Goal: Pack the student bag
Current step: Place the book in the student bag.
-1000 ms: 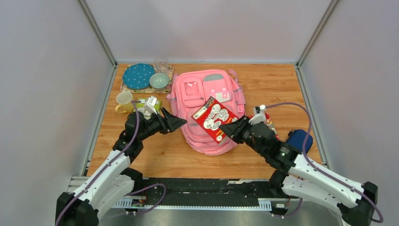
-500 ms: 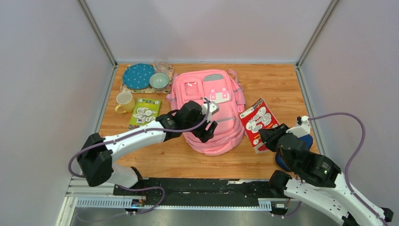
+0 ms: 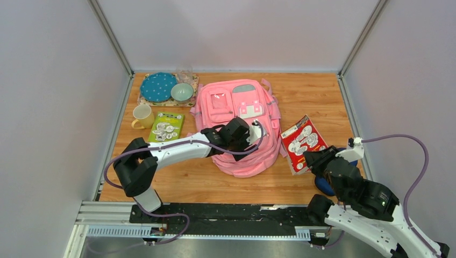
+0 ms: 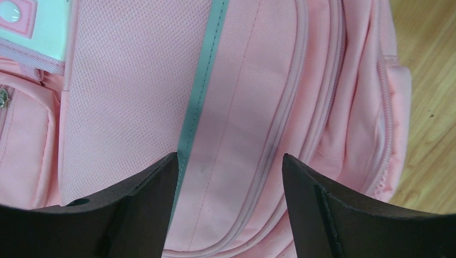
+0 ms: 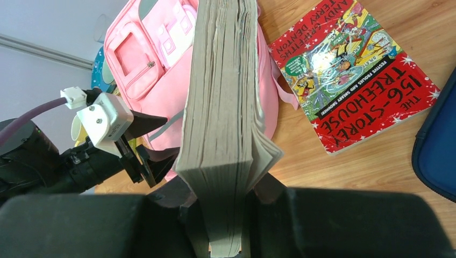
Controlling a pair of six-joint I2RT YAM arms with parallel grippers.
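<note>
- A wooden table [image 3: 188,177] stands between plain grey walls [image 3: 54,80]. At its far left are a blue plate [image 3: 158,87], a bowl [image 3: 182,92], a yellow mug [image 3: 142,115] and a green book [image 3: 166,126].
- The bag [image 3: 236,107] lies flat mid-table, front up.
- A second ago the right gripper [image 3: 313,159] held its book [image 3: 304,141] over the bag. Now the book is off to the bag's right.
- The left gripper [image 3: 251,138] was then beside the bag's left edge. Now it has reached across and hangs over the bag's lower front.
- The left wrist view shows the left gripper's fingers [image 4: 123,215] spread wide with nothing held. Between them are pink fabric, a grey strip [image 4: 196,113] and zip seams.
- The right wrist view shows the right gripper's jaws pinched on the book, seen page-edge on.
- Only the right wrist view shows a red book [image 5: 349,70] lying flat on the wood, right of the bag.
- The same view shows a blue case [image 5: 438,156] at its right edge. From above, the case is half hidden by the right arm.
</note>
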